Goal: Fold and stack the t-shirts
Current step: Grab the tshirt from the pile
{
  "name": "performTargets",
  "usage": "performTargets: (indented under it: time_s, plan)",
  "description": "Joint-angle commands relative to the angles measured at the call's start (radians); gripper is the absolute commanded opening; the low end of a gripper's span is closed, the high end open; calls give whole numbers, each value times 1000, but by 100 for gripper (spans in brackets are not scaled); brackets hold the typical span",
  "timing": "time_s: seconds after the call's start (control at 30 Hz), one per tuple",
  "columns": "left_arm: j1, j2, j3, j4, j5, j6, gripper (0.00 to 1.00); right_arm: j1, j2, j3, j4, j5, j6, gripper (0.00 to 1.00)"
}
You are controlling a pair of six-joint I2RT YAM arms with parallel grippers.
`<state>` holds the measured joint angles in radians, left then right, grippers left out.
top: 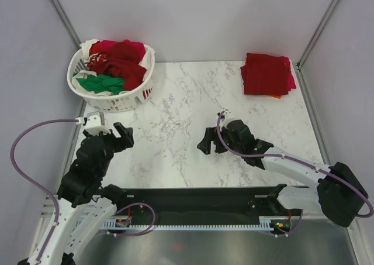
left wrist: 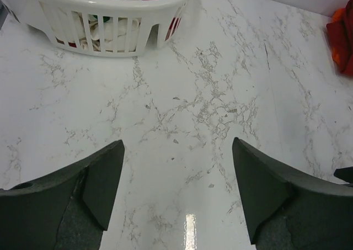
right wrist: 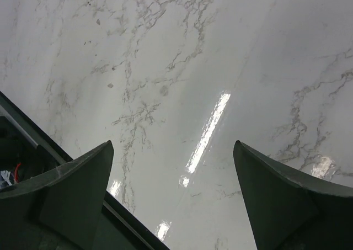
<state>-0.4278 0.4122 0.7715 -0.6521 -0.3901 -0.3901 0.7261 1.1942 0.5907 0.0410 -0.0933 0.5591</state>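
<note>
A stack of folded dark red t-shirts (top: 267,74) with an orange one showing at its edge lies at the table's far right; its edge shows in the left wrist view (left wrist: 343,33). Loose red, green and white t-shirts (top: 117,63) fill the white basket (top: 135,95) at the far left. My left gripper (top: 121,136) is open and empty over bare marble near the table's left side, its fingers (left wrist: 99,175) wide apart. My right gripper (top: 205,143) is open and empty over the table's middle, its fingers (right wrist: 83,175) apart above bare marble.
The white lattice basket also shows in the left wrist view (left wrist: 110,32), straight ahead of the left fingers. A black rail (top: 198,198) runs along the table's near edge. Grey walls enclose the table on the left, back and right.
</note>
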Motion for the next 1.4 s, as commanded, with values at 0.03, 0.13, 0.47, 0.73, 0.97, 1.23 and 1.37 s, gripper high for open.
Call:
performTargets:
  time_s: [0.03, 0.13, 0.47, 0.73, 0.97, 1.23, 1.37]
  plan:
    - [-2, 7, 31, 40, -27, -12, 87, 35, -7, 38, 43, 23, -24, 98]
    - [-2, 4, 34, 40, 14, 14, 87, 47, -42, 37, 4, 36, -24, 98]
    - [-2, 78, 80, 69, -110, 140, 85, 65, -324, 17, -202, 118, -73, 98]
    - [43, 612, 414, 94, -130, 206, 91, 65, -447, 14, -334, 135, -67, 98]
    - [153, 994, 745, 97, -44, 163, 88, 65, -466, 29, -417, 152, -53, 98]
    - [256, 1327, 1035, 94, 100, 163, 82, 65, -498, 38, -480, 139, -44, 98]
    - [314, 1453, 1120, 95, 141, 148, 81, 65, -484, 47, -489, 142, -41, 98]
